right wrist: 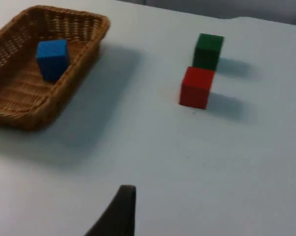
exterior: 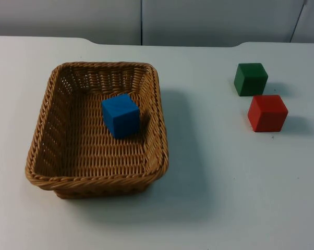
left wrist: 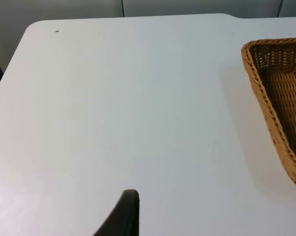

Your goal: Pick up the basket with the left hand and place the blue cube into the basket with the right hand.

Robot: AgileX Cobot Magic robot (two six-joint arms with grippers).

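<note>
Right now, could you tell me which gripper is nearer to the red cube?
Right, judging by the wrist views. The right wrist view looks onto the red cube beside the green cube. The left wrist view looks past the wicker basket, on its far side from the red cube.

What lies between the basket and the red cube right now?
Nothing: bare white table separates the basket from the red cube in the top view; the right wrist view agrees. The blue cube sits inside the basket.
</note>
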